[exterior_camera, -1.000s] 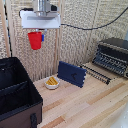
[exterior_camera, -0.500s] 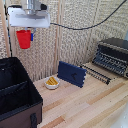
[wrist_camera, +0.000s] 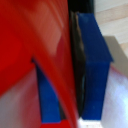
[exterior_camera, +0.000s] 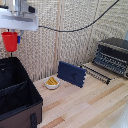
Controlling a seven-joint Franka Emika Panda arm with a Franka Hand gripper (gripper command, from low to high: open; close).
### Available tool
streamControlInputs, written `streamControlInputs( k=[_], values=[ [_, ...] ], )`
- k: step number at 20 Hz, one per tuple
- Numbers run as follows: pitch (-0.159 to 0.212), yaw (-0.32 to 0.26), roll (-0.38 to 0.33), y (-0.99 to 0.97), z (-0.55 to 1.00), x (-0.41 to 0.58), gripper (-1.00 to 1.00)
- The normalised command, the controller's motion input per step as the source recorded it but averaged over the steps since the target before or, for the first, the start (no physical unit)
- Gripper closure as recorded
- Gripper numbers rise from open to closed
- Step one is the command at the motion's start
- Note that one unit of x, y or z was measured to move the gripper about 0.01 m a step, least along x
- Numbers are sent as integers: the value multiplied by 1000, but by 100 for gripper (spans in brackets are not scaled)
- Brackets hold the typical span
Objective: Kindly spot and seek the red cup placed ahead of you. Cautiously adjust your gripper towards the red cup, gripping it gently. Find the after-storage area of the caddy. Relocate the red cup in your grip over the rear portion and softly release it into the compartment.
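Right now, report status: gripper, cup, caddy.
Gripper shut on red cup, held aloft. Cup above caddy, rear portion below. Nothing seen between.

Exterior view high, off the table [exterior_camera: 85, 107], wrist view tight on claw [wrist_camera: 70, 75] and red cup [wrist_camera: 30, 35]

1. 1 red cup [exterior_camera: 9, 41], held in 1 pincer [exterior_camera: 12, 38].
2. 1 black caddy [exterior_camera: 20, 107] with 2 compartments.
3. 1 white bowl [exterior_camera: 52, 83].
4. 1 blue panel [exterior_camera: 71, 73].
5. 1 toaster oven [exterior_camera: 113, 55].
6. 1 wooden worktop [exterior_camera: 95, 107].
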Motion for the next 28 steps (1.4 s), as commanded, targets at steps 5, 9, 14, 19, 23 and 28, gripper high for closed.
streamControlInputs(
  k=[5,9,14,19,23,28],
  values=[
    [15,150,17,512,-152,0,100],
    [-13,120,-1,286,-471,93,100],
    [-51,114,-3,179,-473,146,100],
    [-31,137,0,67,-347,142,100],
    [-4,148,1,0,-103,333,-100],
    [9,76,17,-41,166,255,-100]
  ],
)
